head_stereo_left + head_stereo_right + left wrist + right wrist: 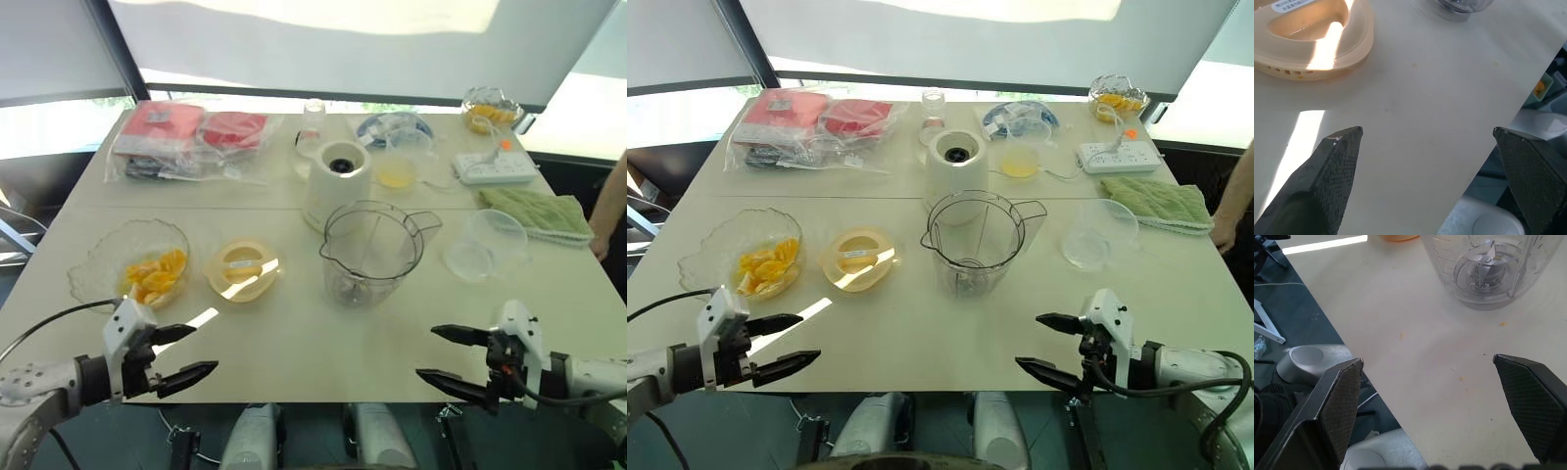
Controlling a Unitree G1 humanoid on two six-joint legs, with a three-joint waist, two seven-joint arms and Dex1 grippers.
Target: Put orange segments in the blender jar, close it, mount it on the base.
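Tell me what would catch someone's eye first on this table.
The big clear blender jar stands empty in the middle of the table, with the white base right behind it. On the left, a glass bowl holds bright orange segments, beside a pale yellow lid. At the near edge, the left gripper and right gripper hover open, holding nothing.

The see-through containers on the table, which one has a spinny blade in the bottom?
The blender jar, the big one in the middle with a handle and pour spout. The glass bowl to its left holds orange segments, with no blade.
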